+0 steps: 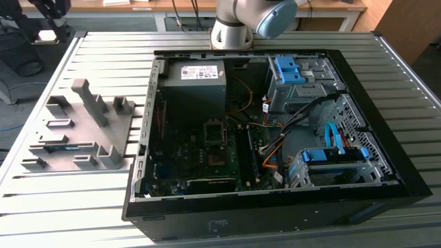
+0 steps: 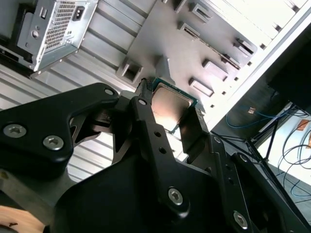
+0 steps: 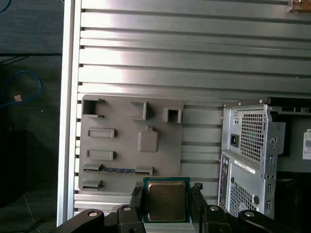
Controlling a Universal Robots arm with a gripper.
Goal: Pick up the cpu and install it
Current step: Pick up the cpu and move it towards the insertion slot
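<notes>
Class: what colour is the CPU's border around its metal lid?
Green; the CPU shows best in the first wrist view.

I'm working in what looks like a robotics lab or test workshop. The arm's base stands at the top centre of the exterior view on a slotted aluminium table, with an opened desktop computer case filling the middle and a grey parts fixture at the left. Wooden workbenches line the frame's top edge behind the table.
</notes>
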